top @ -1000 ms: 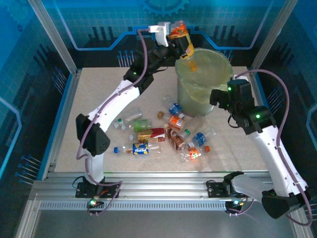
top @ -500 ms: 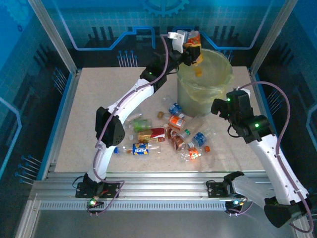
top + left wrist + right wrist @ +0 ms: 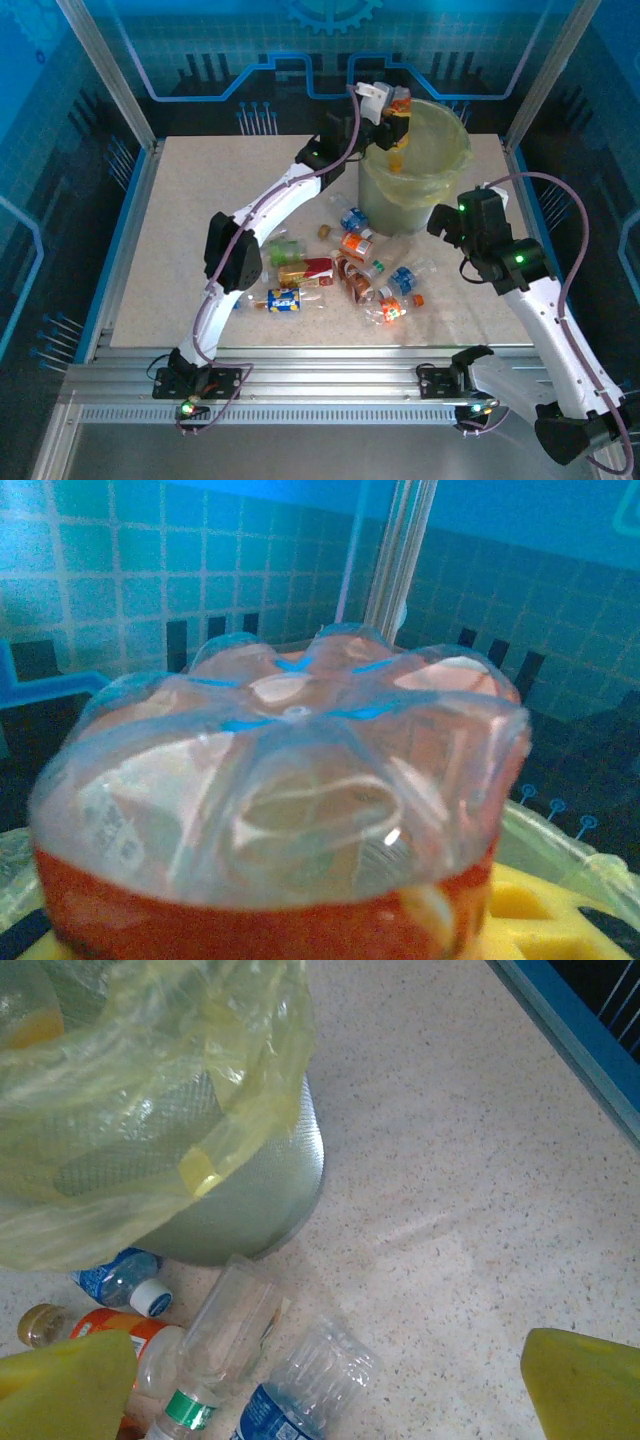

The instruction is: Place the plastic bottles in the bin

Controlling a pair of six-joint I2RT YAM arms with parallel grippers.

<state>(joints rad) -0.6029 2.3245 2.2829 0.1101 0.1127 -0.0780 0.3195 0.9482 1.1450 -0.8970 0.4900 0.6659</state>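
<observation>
My left gripper (image 3: 392,112) is shut on a clear plastic bottle with an orange label (image 3: 398,108), held over the far left rim of the bin (image 3: 415,175). In the left wrist view the bottle's clear base and orange label (image 3: 290,810) sit right in front of the camera and partly hide the fingers. My right gripper (image 3: 443,222) is open, its yellow fingertips (image 3: 65,1385) wide apart above a blue-labelled bottle (image 3: 300,1395) and a green-banded bottle (image 3: 215,1345) beside the bin's wall (image 3: 240,1200). Several more bottles (image 3: 300,272) lie on the table in front of the bin.
The bin's yellowish bag (image 3: 150,1070) hangs over its rim. An orange-labelled bottle (image 3: 135,1338) and a blue one with a white cap (image 3: 120,1278) lie at the bin's foot. Bare tabletop (image 3: 470,1190) stretches to the right, up to a blue edge rail (image 3: 580,1040).
My left arm has moved down and slightly to the right, keeping the orange-labelled bottle over the bin's rim. The right arm has shifted slightly and stays open.
</observation>
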